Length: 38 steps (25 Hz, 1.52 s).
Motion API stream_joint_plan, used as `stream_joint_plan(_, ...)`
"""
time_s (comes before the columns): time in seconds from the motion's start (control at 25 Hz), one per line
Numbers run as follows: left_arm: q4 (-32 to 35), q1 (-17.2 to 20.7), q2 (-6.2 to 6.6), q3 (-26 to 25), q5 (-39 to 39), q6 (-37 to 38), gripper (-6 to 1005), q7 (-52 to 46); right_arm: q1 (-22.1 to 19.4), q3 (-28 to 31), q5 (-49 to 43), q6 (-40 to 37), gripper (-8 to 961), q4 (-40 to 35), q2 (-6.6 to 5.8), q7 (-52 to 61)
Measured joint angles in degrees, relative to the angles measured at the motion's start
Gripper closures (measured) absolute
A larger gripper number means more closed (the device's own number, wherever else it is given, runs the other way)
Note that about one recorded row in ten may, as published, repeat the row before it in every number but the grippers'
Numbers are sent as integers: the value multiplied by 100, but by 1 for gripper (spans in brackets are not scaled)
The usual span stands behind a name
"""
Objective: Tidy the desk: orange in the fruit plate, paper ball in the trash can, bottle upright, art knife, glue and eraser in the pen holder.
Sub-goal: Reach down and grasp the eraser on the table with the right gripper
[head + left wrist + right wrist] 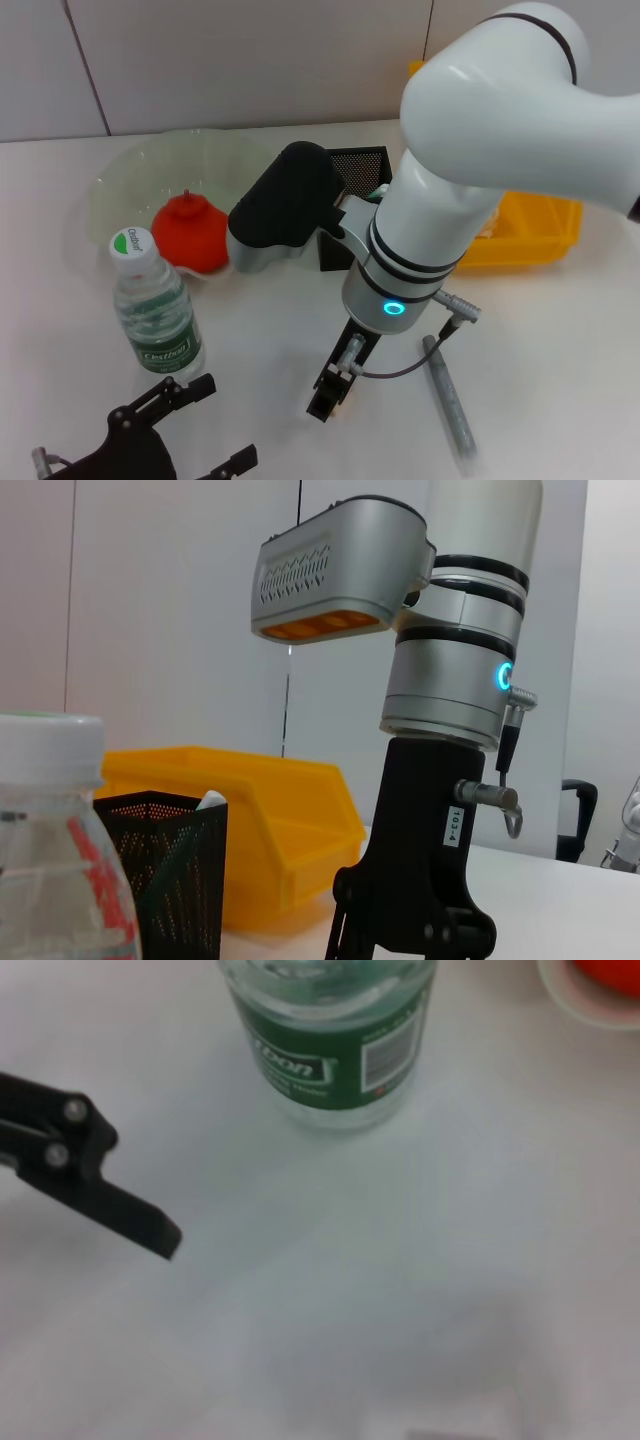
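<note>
the white right arm (500, 130) reaches across the white desk (560, 360), its right gripper (335, 385) pointing down just above bare desk near the grey art knife; its fingers are parted, and nothing is seen in them. the translucent fruit plate (130, 170) already holds the orange fruit (190, 232), so that step appears done. the clear plastic water bottle with green label (152, 310) stands upright, also done. the yellow plastic bin (530, 235) sits behind the arm; no paper ball is visible. the black mesh pen holder (350, 165) shows something pale inside in the left wrist view. the left gripper (195, 425) rests spread wide and empty beside the bottle. the art knife (450, 395) lies flat on the desk, apparently 1 item left.
</note>
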Motion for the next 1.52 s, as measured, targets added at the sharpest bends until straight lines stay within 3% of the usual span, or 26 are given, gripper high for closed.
stream_joint_plan(0.08, 0, -1, -1, -1, 0, 0, 152, 0, 16, -3, 16, 6, 176, -22, 0, -1)
stream_joint_plan(0.28, 0, -4, -6, -13, 0, 0, 152, 0, 24, -5, 18, 47, 385, -64, 0, -4)
stream_joint_plan(1.52, 21, -15, -38, -20, 0, -9, 152, 0, 122, -162, 181, 199, 441, -369, 0, -59)
